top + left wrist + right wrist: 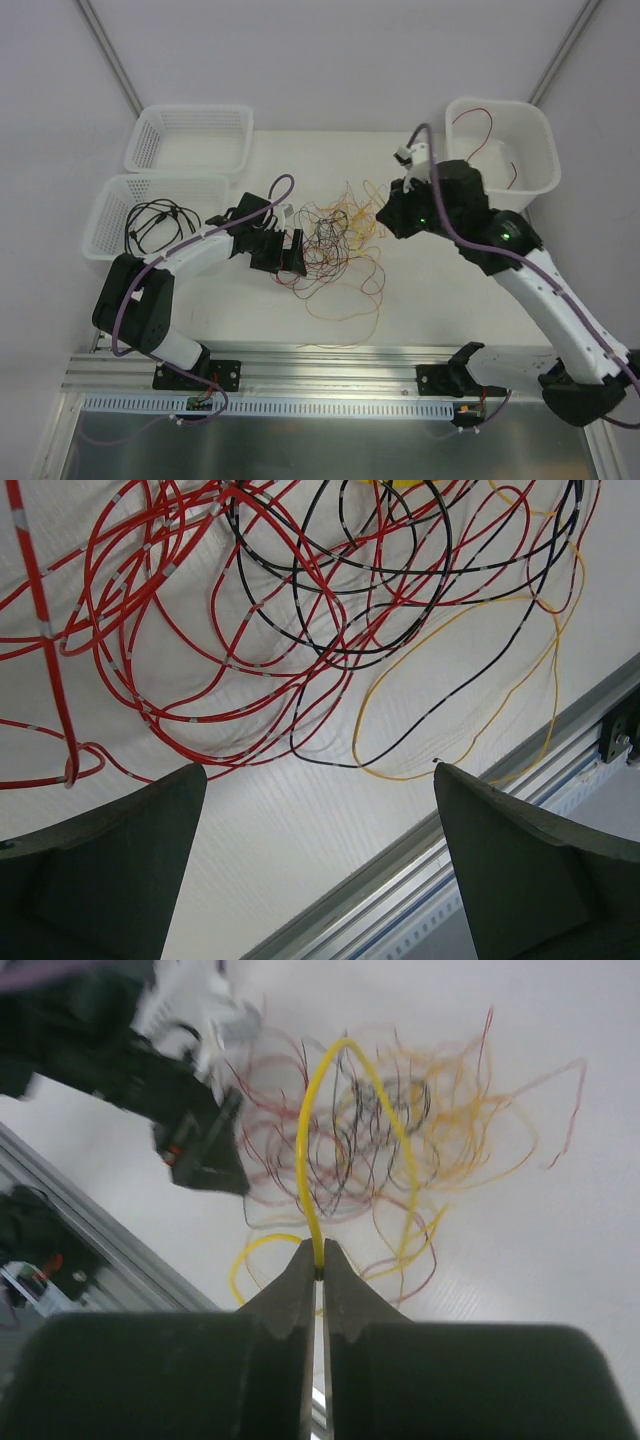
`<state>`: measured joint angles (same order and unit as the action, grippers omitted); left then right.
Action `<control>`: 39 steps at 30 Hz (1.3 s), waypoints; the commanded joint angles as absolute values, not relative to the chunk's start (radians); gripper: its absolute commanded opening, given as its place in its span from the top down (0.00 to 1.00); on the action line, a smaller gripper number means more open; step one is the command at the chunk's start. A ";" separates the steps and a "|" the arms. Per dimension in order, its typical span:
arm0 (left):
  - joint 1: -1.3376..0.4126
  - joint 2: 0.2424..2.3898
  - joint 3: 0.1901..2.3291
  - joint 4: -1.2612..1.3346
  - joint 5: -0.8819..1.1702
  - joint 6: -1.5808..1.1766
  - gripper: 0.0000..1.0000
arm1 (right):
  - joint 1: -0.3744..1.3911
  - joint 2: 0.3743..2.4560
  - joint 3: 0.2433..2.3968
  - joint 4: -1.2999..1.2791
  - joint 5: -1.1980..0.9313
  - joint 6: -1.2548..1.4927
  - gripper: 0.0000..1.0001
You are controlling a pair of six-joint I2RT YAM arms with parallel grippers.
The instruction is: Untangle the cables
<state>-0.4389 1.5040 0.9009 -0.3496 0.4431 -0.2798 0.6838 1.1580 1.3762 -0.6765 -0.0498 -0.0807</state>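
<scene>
the cables [335,240] sit in a red, yellow and black tangle mid-table [440,290], between the two arms. right gripper [318,1272] is clamped tight on a yellow cable [305,1140] that arches out from its jaws at the pile's right side. left gripper [320,772] is spread wide with nothing in it, hovering over red loops on the tangle's left side.

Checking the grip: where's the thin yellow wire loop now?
In the right wrist view the thin yellow wire loop is pinched in the right claw, arching across the tangle of red, orange and black wires.
</scene>
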 commanded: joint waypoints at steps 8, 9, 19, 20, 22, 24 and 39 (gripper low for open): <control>-0.445 1.480 0.925 -0.357 0.453 -0.284 0.01 | 0.687 0.884 1.720 -0.609 -0.012 -0.166 0.99; -0.445 1.480 0.925 -0.357 0.453 -0.284 0.01 | 0.687 0.874 1.720 -0.573 -0.008 -0.173 1.00; -0.468 1.405 0.930 -0.356 0.466 -0.246 0.01 | 0.687 0.827 1.608 -0.518 0.023 -0.118 0.99; -0.475 1.387 0.928 -0.351 0.465 -0.236 0.01 | 0.689 0.827 1.567 -0.525 0.025 -0.103 0.99; -0.505 1.310 0.923 -0.338 0.450 -0.207 0.01 | 0.687 0.822 1.520 -0.532 0.020 -0.056 0.99; -0.550 1.202 0.901 -0.286 0.430 -0.181 0.01 | 0.689 0.830 1.490 -0.552 0.020 -0.031 0.99; -0.942 1.248 0.861 0.345 0.265 -0.009 0.01 | 0.689 0.887 1.701 -0.657 -0.066 0.089 0.99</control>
<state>-0.9077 1.1606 0.8478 0.1642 0.3191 -0.0769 0.6853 0.9035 1.6573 -0.6643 -0.0387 0.0517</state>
